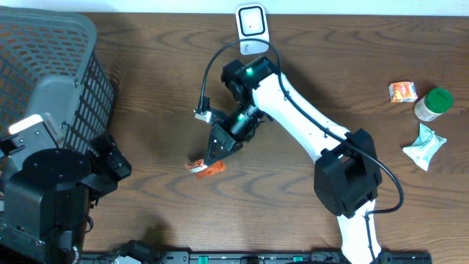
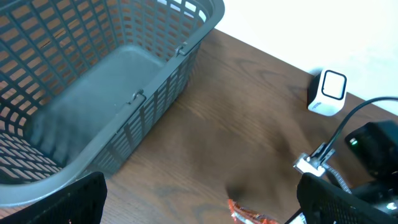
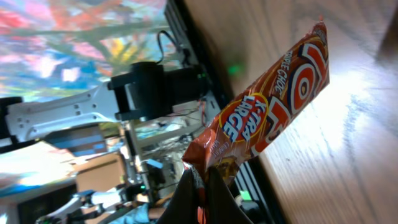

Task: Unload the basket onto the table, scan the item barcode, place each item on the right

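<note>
An orange-red snack packet [image 1: 207,168] printed "EXTRA LARGE" [image 3: 261,115] hangs by one end from my right gripper [image 1: 213,157], which is shut on its crimped edge [image 3: 200,180] just above the table's middle. The packet's tip shows at the bottom of the left wrist view [image 2: 249,214]. The white barcode scanner [image 1: 251,26] stands at the table's far edge, well behind the packet, and shows too in the left wrist view [image 2: 328,93]. My left gripper [image 2: 199,202] stays at the near left with its fingers [image 2: 59,202] wide apart and nothing between them.
A grey mesh basket [image 1: 44,66] fills the far left corner [image 2: 106,81]. At the right edge lie a small orange box [image 1: 402,91], a green-capped jar [image 1: 433,103] and a pale green sachet [image 1: 423,145]. The right arm's cable [image 1: 209,73] loops over the middle.
</note>
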You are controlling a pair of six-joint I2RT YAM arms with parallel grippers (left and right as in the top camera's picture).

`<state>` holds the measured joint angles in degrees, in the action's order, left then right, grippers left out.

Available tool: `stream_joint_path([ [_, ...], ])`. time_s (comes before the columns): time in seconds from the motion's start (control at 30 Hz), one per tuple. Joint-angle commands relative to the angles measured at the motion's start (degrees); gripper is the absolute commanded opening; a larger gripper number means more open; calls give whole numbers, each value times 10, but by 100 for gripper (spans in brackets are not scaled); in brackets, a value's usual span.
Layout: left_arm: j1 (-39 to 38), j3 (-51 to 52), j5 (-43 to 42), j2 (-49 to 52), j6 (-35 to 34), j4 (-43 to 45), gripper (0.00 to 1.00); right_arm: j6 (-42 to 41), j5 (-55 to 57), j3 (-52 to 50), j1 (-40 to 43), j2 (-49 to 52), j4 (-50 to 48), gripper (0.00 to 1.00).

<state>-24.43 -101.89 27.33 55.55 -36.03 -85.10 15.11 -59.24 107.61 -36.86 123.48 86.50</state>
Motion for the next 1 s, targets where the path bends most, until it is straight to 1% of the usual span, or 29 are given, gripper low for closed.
stream_joint_path([
  [0.0, 3, -3, 6, 2, -3, -2, 98, 74, -91, -31, 18, -1, -4, 1],
  [0.1, 3, -3, 6, 2, -3, -2, 98, 112, -101, -43, 33, -1, -4, 1],
  [0.33, 3, -3, 6, 2, -3, -2, 98, 120, -113, -81, 71, -1, -23, 1],
  [0.47, 3, -3, 6, 2, -3, -2, 98, 120, -164, -137, 99, -1, -69, 1],
  [0.63, 3, -3, 6, 2, -3, -2, 98, 119, -169, -193, 123, -1, -116, 1],
  [0.73, 3, -3, 6, 2, -3, -2, 98, 102, -138, -223, 141, 0, -151, 1],
  [0.9, 3, -3, 6, 2, -3, -2, 98, 10, -22, -242, 170, 0, -203, 1],
  [0.97, 3, -3, 6, 2, -3, -2, 98, -2, 0, -242, 179, 0, -211, 1],
])
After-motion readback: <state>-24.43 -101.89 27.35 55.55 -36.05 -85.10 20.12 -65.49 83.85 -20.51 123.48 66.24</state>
